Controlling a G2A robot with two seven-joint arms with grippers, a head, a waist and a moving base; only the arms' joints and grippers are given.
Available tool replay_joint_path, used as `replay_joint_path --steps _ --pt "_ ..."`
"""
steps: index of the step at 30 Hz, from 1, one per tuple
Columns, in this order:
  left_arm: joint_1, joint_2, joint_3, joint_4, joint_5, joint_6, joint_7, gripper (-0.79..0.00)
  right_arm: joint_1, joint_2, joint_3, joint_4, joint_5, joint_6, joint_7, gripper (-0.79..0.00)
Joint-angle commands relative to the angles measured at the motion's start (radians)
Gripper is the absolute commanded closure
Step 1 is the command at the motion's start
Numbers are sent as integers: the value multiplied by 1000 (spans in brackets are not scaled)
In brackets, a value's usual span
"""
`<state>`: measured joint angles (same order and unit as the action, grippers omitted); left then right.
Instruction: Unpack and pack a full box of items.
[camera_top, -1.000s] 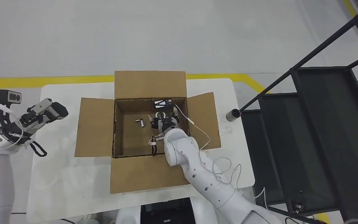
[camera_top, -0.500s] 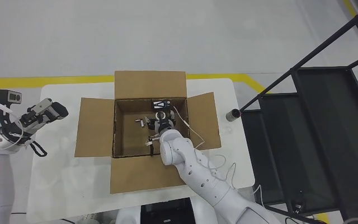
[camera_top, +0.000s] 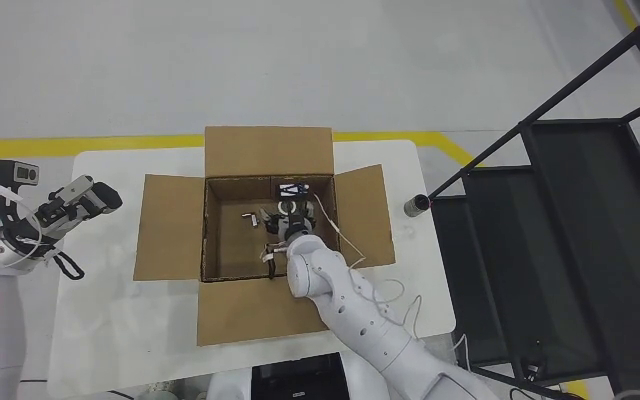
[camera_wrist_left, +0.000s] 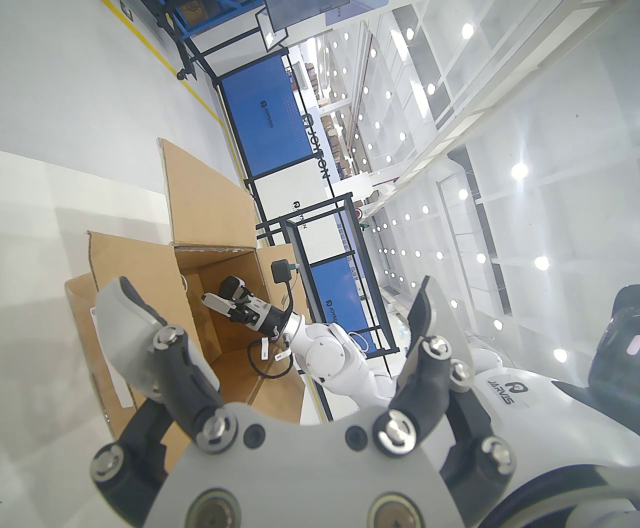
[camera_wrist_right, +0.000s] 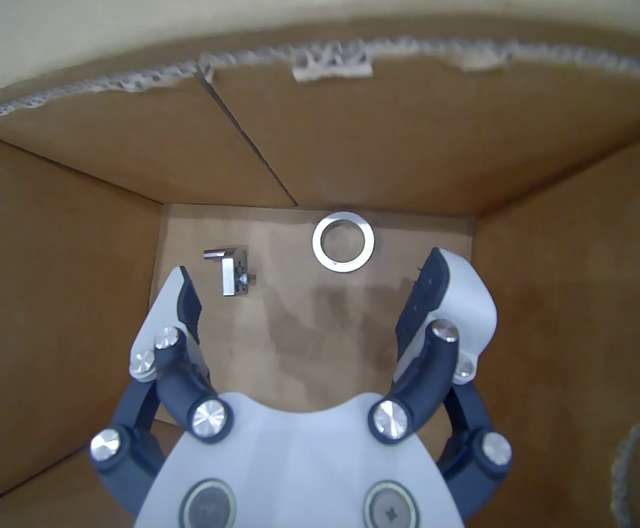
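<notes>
At the far left of the top view, the left gripper (camera_top: 88, 198) hangs over the left edge of the white table (camera_top: 110, 300), well apart from the cardboard box (camera_top: 268, 150). In its own wrist view the left gripper (camera_wrist_left: 270, 295) has its fingers spread wide with nothing between them, and it faces the box (camera_wrist_left: 200, 210) from a distance.

The box sits at the middle of the table with all four flaps folded outward. On its floor a small L-shaped metal bracket (camera_top: 250, 215) lies toward the left wall. Just to the right of the bracket, the right gripper (camera_top: 288, 212) is down inside the box, near the back wall.

The right wrist view shows the right gripper (camera_wrist_right: 309, 270) with its fingers held wide apart and empty above the box floor (camera_wrist_right: 300, 325). The bracket (camera_wrist_right: 229, 272) lies flat just beside one fingertip (camera_wrist_right: 186, 295), not touching it. A metal ring (camera_wrist_right: 317, 242) lies flat ahead of the fingertips, roughly in line with the gap between them and close to the foot of the far wall. Ring and bracket are near each other but apart.

Farther right, at the table's right edge, a small dark cylinder (camera_top: 415, 206) stands upright, well clear of the box.
</notes>
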<state>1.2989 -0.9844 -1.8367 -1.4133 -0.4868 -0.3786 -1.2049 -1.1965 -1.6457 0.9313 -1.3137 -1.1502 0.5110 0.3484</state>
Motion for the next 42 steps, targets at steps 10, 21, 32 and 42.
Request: replay_joint_path --steps 10,21,32,42 --pt "0 0 0 0 0 0 0 -785 58 -49 -49 145 31 173 -189 -785" --pt "0 0 0 0 0 0 0 -785 127 -91 -81 291 51 214 -232 -496" --pt "0 0 0 0 0 0 0 -785 170 -117 -67 388 86 220 -259 -563" --pt "0 0 0 0 0 0 0 -785 190 -142 -78 441 84 214 -309 -413"
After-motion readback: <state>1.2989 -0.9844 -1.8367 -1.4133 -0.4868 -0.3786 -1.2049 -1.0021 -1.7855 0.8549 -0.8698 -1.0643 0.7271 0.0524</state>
